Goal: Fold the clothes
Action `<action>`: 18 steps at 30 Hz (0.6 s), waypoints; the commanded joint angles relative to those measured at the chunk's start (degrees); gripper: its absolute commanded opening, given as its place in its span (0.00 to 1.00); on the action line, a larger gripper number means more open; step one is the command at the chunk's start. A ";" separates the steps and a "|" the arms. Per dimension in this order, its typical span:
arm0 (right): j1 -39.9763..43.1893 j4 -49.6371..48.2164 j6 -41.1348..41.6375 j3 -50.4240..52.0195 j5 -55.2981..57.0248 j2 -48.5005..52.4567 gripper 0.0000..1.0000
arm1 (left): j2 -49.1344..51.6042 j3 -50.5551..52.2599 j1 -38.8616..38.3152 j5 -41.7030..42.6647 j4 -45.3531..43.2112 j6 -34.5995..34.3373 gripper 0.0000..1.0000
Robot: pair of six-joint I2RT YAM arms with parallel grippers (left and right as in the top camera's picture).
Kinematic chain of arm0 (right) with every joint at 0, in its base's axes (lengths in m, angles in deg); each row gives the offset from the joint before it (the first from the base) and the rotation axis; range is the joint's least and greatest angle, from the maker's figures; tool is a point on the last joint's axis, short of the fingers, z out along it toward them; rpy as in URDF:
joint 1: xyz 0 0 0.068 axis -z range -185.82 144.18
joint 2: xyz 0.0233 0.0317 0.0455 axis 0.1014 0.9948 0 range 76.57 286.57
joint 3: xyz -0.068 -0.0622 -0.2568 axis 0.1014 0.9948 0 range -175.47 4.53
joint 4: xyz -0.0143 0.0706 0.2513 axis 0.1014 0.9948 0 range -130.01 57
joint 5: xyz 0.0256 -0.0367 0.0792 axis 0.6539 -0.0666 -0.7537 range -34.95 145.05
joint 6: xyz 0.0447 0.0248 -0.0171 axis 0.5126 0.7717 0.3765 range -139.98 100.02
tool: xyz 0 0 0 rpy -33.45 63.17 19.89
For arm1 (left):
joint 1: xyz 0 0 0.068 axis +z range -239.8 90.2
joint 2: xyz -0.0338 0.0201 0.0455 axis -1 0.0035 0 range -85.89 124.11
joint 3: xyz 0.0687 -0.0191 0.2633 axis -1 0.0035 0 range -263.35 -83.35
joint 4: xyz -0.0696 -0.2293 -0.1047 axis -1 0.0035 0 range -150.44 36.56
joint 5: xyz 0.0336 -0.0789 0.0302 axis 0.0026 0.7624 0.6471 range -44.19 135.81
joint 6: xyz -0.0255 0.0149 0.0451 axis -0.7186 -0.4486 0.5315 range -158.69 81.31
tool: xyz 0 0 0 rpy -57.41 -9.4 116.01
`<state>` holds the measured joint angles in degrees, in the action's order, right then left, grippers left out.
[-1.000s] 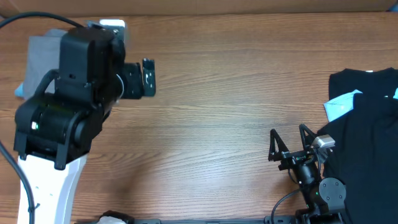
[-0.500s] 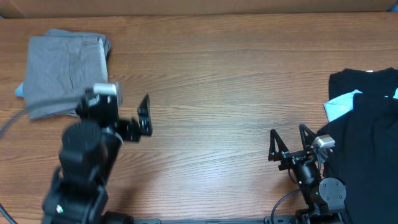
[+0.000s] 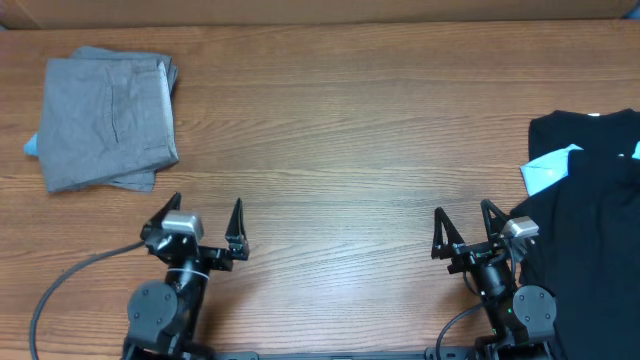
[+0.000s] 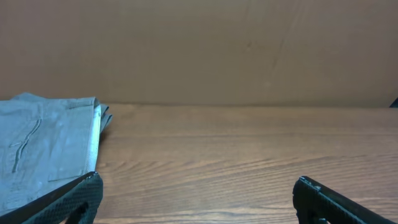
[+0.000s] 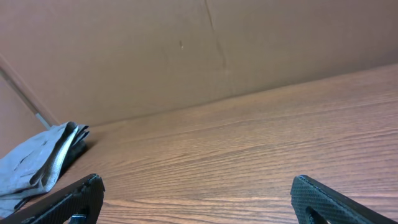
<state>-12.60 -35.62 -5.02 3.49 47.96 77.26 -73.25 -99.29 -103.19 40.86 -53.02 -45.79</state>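
Fingers (image 3: 237, 228) spread wide on left gripper (image 3: 205, 203) and right gripper (image 3: 462, 209); one folded grey shorts (image 3: 105, 120), one black garment pile (image 3: 600, 220).

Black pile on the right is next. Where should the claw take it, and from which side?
Probably the top black garment, by its left edge, the diagonal one beside the light-blue piece. Come from the left, low over the table, with the right claw: it is open and sits beside that edge. The garment's far side runs out of frame, so other hems can't be judged.
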 commanded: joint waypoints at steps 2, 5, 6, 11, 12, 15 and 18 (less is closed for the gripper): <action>0.22 -0.28 0.02 0.57 0.00 -0.35 1.00 | -4.02 4.66 0.35 0.04 -2.01 0.85 1.00; 0.22 -0.28 0.02 0.57 0.00 -0.35 1.00 | -5.81 7.13 0.35 -0.20 -2.16 0.87 1.00; 0.22 -0.28 0.02 0.57 0.00 -0.35 1.00 | -6.43 7.96 0.35 -0.55 -2.21 0.87 1.00; 0.22 -0.28 0.02 0.57 0.00 -0.35 1.00 | -10.82 12.74 0.35 -1.18 -4.44 0.85 1.00; 0.22 -0.28 0.02 0.57 0.00 -0.35 1.00 | -11.85 13.68 0.35 -1.18 -5.03 0.85 1.00; 0.22 -0.28 0.02 0.57 0.00 -0.35 1.00 | -12.46 15.72 0.35 -1.25 -7.10 0.70 1.00; 0.22 -0.28 0.02 0.57 0.00 -0.35 1.00 | -12.46 15.69 0.35 -1.62 -6.67 0.74 1.00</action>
<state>-12.60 -35.67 -5.00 3.49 47.98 77.26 -84.88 -84.06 -103.19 40.55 -59.42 -45.79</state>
